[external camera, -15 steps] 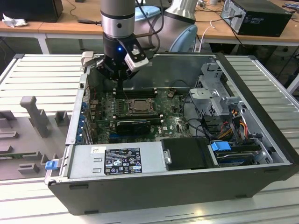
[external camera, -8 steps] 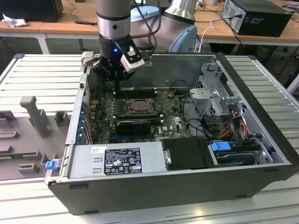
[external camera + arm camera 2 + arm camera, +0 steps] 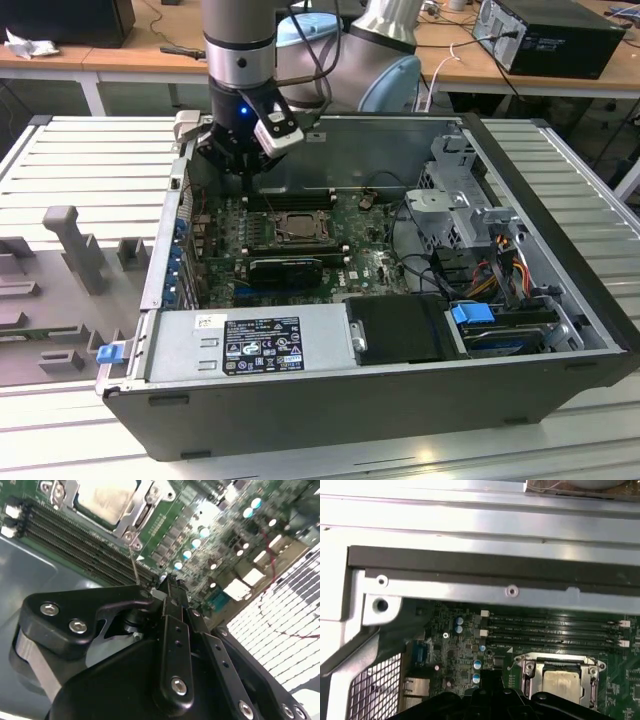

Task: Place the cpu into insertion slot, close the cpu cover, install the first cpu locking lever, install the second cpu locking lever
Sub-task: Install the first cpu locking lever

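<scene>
Cpu [image 3: 561, 681] seated in insertion slot [image 3: 297, 227], cpu cover [image 3: 527, 666] down over it. End effector [image 3: 167, 586] hangs beside socket's far-left corner, fingers together, holding nothing. Risk: thin lever [image 3: 134, 565] nearby could slip off fingertips and spring, scraping motherboard [image 3: 225, 555].

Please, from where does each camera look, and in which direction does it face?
Exterior view: off the arm, above, facing the open grey computer case; the arm and its hand show.
Second wrist view: on the arm, along the black hand toward the green motherboard.
First wrist view: on the arm, facing the case wall and the board.
All views share the silvery square cpu under its metal cpu cover.
</scene>
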{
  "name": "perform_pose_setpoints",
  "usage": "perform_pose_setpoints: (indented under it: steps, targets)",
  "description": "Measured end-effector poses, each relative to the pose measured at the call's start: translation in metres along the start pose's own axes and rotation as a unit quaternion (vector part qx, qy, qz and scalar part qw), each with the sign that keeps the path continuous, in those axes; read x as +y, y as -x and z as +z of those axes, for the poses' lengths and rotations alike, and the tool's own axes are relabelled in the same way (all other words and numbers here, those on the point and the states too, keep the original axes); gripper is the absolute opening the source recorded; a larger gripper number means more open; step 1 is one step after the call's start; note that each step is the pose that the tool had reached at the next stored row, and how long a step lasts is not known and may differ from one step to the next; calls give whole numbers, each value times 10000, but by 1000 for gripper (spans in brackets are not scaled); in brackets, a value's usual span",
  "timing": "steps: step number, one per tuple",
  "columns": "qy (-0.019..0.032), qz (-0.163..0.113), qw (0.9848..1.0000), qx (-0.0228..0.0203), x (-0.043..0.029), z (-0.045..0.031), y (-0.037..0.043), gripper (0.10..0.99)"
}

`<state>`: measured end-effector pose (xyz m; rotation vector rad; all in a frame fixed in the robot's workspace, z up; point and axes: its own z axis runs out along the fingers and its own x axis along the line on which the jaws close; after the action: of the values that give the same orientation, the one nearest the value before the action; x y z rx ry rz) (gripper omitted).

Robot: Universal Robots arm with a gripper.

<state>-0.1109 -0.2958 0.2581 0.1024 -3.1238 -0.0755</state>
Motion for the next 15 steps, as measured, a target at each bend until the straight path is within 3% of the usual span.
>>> perform_pose_setpoints:
  steps: [4,7,9,15]
  targets:
    - [0,-3,10000,0,53,22,54,106]
    - [-2,-3,10000,0,37,75,271,106]
    - [-2,-4,10000,0,32,90,336,106]
    - [-3,-2,10000,1,25,121,399,106]
